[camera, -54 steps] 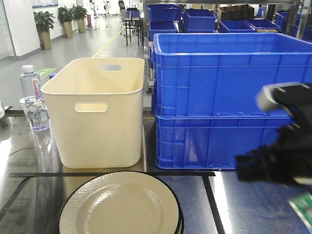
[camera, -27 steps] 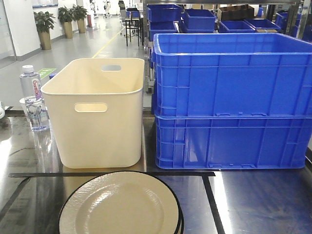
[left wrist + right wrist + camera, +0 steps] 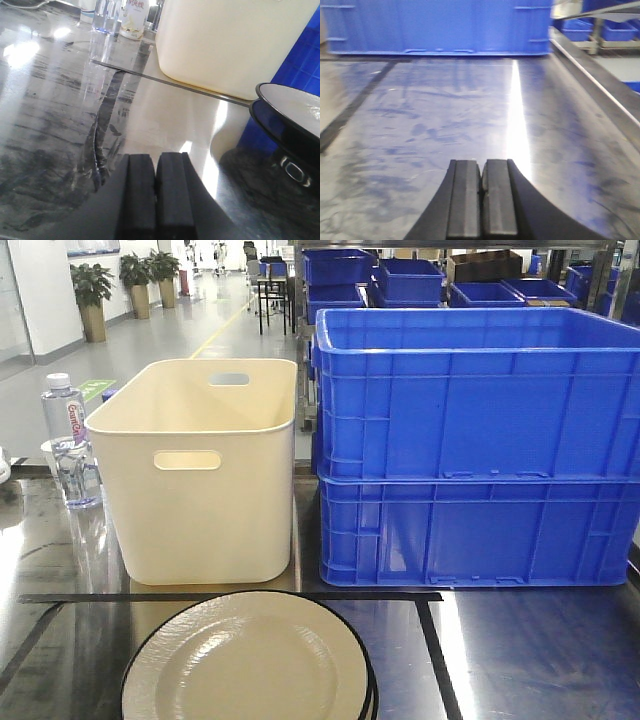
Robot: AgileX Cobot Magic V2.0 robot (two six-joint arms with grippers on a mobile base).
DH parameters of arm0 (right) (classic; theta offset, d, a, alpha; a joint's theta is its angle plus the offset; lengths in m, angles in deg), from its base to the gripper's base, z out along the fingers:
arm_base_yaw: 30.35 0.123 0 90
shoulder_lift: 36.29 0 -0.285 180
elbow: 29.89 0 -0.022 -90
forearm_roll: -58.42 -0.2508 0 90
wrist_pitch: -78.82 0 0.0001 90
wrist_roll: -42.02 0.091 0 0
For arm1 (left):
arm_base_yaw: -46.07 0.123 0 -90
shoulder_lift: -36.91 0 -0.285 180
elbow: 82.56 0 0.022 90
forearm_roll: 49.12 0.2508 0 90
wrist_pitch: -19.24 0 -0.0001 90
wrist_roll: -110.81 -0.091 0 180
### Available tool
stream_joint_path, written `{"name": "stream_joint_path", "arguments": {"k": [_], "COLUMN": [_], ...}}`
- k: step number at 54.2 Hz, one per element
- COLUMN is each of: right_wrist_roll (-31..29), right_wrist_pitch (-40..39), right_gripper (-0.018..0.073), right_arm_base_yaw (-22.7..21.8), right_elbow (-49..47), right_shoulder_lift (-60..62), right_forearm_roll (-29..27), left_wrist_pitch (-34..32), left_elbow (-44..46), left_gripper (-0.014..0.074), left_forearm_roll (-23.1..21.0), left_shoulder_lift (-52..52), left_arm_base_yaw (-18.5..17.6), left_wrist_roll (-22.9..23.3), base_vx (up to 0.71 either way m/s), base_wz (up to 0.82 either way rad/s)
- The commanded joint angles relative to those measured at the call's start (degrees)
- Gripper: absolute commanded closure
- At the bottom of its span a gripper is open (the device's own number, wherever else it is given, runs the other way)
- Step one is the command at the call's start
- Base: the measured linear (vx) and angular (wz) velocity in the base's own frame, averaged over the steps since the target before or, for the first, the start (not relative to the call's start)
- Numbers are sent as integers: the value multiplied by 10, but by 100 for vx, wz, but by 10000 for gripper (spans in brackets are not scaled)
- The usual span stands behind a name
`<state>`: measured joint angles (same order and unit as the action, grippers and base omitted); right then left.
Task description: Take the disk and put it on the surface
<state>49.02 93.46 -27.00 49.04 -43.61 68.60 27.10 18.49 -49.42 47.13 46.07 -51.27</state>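
The disk is a cream plate with a black rim, lying at the near edge of the dark glossy surface; a second rim shows just under it. In the left wrist view the disk is at the right edge, off to the right of my left gripper, which hangs low over the surface, shut and empty. My right gripper is also shut with nothing in it, above bare surface in front of the blue crates. Neither gripper shows in the front view.
A cream bin stands behind the disk, with two stacked blue crates to its right. A water bottle stands at the left. Black tape lines cross the tabletop. A metal rail borders the table's right side.
The right arm, blurred at the right edge of the front view about two seconds ago, has left that view. The disk, bin and crates have not moved.
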Motion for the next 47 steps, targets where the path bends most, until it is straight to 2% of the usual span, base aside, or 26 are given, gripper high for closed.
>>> {"name": "stream_joint_path", "arguments": {"k": [1, 47], "right_wrist_roll": [-6, -6], "right_wrist_pitch": [-59, -60], "right_gripper": [567, 567], "right_arm_base_yaw": [8, 5], "right_elbow": [4, 4], "right_shoulder_lift": [3, 3], "right_forearm_roll": [15, 16], "left_wrist_pitch": [-45, -46], "left_elbow": [11, 11], "left_gripper": [603, 603], "left_forearm_roll": [3, 3], "left_shoulder_lift": [6, 6], "left_arm_base_yaw": [-2, -2], "left_wrist_roll": [5, 5], "base_vx": [0, 0], "base_wz": [0, 0]}}
